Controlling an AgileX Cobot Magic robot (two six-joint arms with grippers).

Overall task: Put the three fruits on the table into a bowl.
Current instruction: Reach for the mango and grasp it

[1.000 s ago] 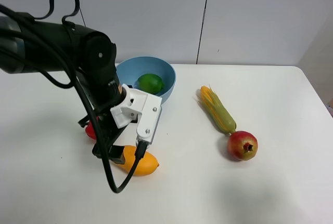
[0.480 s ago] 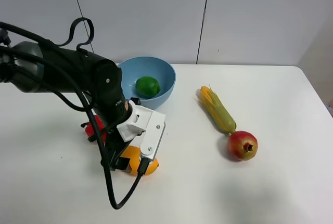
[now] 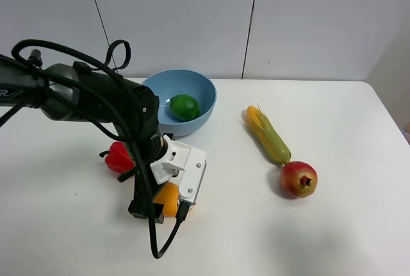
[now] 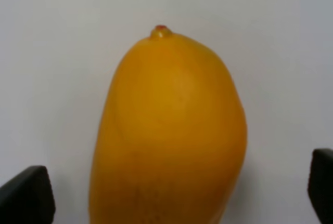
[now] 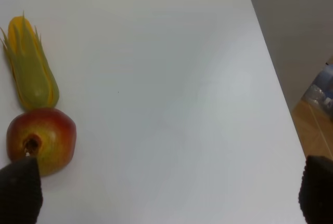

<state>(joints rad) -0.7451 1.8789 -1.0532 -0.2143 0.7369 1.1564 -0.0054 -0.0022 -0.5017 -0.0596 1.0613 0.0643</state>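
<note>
The mango (image 4: pixel 166 130) lies on the white table (image 3: pixel 333 225) in the lower left of the exterior high view, mostly hidden there under the left arm's wrist. The left gripper (image 4: pixel 174 193) is lowered over it with its jaws spread wide. In the left wrist view one dark fingertip (image 4: pixel 26 195) shows on each side of the fruit, with bare table between finger and skin, so the mango is straddled but not gripped.

The lime (image 3: pixel 184 107) sits inside the light-blue bowl (image 3: pixel 204 90), which is at upper centre-left near the table's back edge. The pomegranate (image 3: pixel 298 179) rests on the table at right of centre, touching or just beside the lower end of the corn ear (image 3: pixel 269 136). A red bell pepper (image 3: pixel 118 157) lies just left of the arm.

The right gripper (image 5: pixel 169 190) is open over bare table beside the pomegranate, holding nothing.
</note>
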